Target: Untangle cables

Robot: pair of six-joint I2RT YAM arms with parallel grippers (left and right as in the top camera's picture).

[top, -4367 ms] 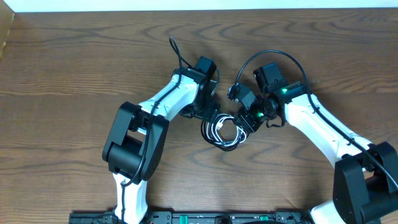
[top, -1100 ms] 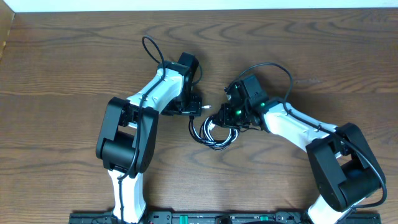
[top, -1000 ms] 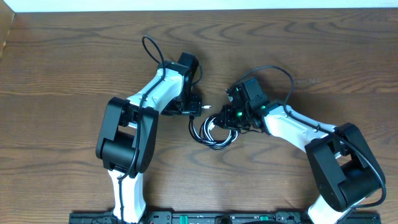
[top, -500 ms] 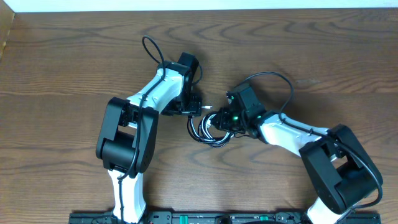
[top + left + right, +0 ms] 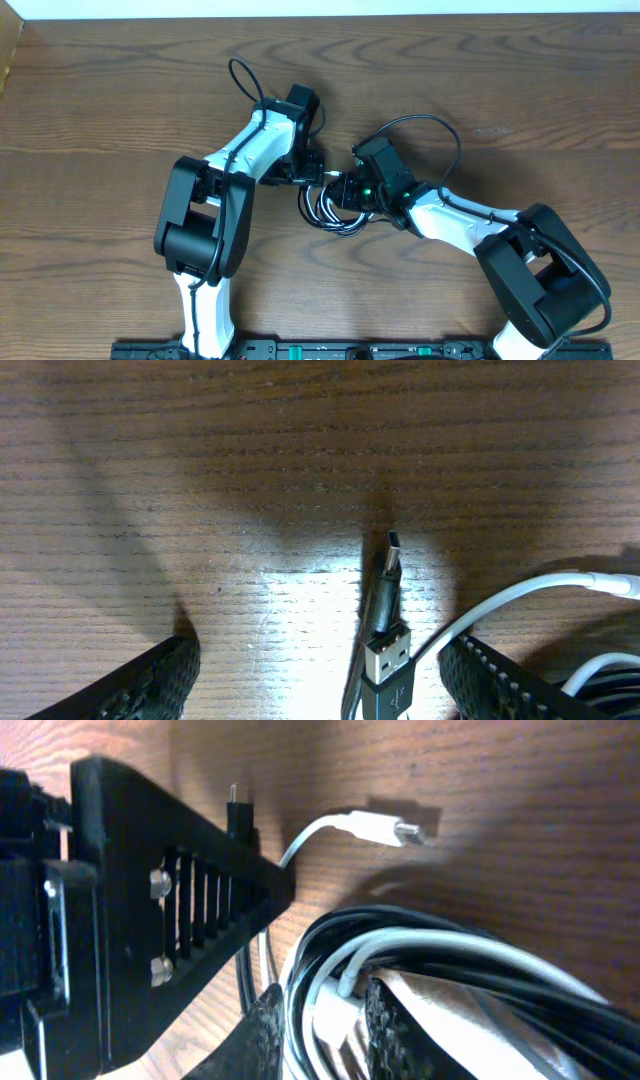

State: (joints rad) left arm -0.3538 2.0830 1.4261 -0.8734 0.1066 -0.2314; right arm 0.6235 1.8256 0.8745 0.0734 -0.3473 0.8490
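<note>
Tangled coil of thin black plug-ended cable [image 5: 385, 658] and thin white plug-ended cable [image 5: 350, 823], mid brown wood-grain table [image 5: 520, 80]; right gripper [image 5: 325, 1025] part open around coil, left gripper [image 5: 320, 175] fingers spread wide, empty, just beside.

Overhead: even, bright, sharp. Left wrist: dim desk [image 5: 250, 440], hot glare patch just left of the black plug [image 5: 386, 660], heavy shadows on both sides of it. Right wrist: warm light, nearest cables [image 5: 420, 970] blurred.
</note>
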